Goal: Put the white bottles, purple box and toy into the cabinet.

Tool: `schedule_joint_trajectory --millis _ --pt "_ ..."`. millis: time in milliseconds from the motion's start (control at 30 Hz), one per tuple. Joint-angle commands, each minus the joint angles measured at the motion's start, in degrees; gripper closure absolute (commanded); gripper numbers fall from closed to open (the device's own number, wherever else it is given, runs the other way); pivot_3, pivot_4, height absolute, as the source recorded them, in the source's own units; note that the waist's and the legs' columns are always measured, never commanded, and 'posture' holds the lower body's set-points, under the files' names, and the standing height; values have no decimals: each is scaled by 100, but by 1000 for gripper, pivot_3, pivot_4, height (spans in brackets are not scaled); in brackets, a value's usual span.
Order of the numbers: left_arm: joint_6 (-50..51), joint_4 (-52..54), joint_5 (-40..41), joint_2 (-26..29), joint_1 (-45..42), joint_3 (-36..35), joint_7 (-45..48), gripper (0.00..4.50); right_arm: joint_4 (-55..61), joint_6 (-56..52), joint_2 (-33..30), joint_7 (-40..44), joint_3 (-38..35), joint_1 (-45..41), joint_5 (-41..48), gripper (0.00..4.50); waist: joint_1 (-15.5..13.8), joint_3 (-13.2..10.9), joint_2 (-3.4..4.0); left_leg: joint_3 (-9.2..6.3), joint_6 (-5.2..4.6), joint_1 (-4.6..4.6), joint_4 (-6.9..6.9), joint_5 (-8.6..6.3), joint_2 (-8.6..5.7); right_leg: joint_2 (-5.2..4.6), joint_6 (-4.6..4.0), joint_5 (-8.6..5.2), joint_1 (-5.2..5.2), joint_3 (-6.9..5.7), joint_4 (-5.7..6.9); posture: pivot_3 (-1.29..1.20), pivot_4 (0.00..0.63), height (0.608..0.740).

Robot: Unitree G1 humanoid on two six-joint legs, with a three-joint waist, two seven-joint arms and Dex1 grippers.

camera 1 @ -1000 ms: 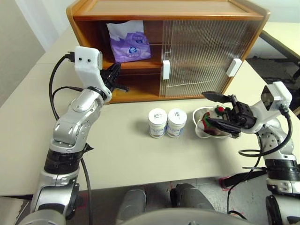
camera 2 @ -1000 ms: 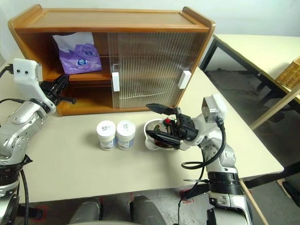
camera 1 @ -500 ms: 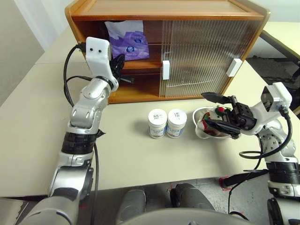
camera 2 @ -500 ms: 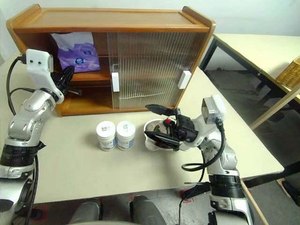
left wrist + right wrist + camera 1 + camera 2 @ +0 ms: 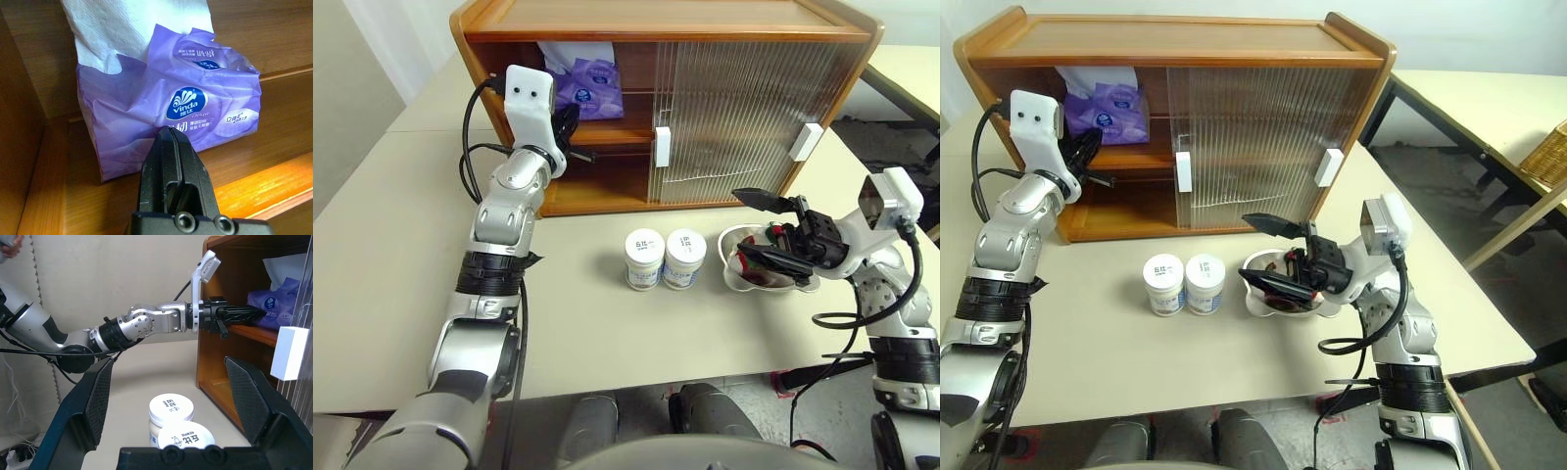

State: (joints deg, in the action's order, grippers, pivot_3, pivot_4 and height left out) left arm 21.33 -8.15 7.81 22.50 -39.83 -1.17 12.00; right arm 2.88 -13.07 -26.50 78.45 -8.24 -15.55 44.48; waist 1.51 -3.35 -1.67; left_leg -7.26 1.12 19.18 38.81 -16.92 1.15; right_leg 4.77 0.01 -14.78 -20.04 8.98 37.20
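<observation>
the left gripper (image 5: 172, 147) is clenched on nothing, its tips at the front of the purple box (image 5: 166, 98), which lies straight ahead of it at the left end of the cabinet (image 5: 744, 29) upper shelf, long side across the push. the released right gripper (image 5: 766, 231) hangs over the toy (image 5: 773, 235) in a bowl (image 5: 736, 240), mostly hidden; the white bottles (image 5: 664, 258) stand beside it near the table's middle.

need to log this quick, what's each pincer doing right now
Left pincer: shut, empty, tip against the purple box on the cabinet's upper shelf.
Right pincer: open, empty, over the bowl.
</observation>
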Motion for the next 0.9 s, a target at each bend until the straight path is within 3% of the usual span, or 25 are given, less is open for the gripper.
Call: schedule_joint_trajectory --millis 33,133,333,467,567,700,900 --pt "16 676 162 -80 224 -111 183 4480 137 -68 -13 -61 53 -60 19 0 5 1 -1 0 0 2 1 0 0 0 1 0 -1 -1 -1 -72 29 740" --pt "269 1575 593 -89 688 -350 398 4480 129 -99 -21 -76 56 -84 35 0 21 2 0 1 -2 3 1 -1 -3 0 3 -2 0 -1 -3 -69 32 740" --pt "658 2891 1654 396 1676 -738 1436 2616 3 -126 -75 11 15 -148 64 0 44 4 2 -2 -2 0 -2 -2 0 1 -24 -19 -1 -6 3 -53 37 740" --pt "397 3016 1952 1579 3034 -951 3046 1234 -128 -214 -229 231 19 -198 84 0 48 11 17 -4 -2 -7 -5 -2 5 0 -48 -27 -3 -3 11 -36 47 740" --pt "261 2876 2234 1786 3381 -979 3605 178 -198 -212 -320 359 45 -206 48 0 -4 9 19 -14 5 -6 -8 -7 13 1 -67 -22 -13 -9 14 -28 52 740" --pt "-96 2499 2306 1824 3633 -860 4313 50 -232 -248 -379 431 36 -228 54 0 -61 7 30 -32 0 1 -11 -13 17 -35 -104 -8 -47 -21 15 -31 58 740" --pt "-1131 1391 1772 1909 3619 -347 5304 50 -278 -281 -555 568 64 -230 -24 0 -26 14 51 -31 9 52 -11 -6 25 -49 -120 11 -85 -20 34 -25 67 740"
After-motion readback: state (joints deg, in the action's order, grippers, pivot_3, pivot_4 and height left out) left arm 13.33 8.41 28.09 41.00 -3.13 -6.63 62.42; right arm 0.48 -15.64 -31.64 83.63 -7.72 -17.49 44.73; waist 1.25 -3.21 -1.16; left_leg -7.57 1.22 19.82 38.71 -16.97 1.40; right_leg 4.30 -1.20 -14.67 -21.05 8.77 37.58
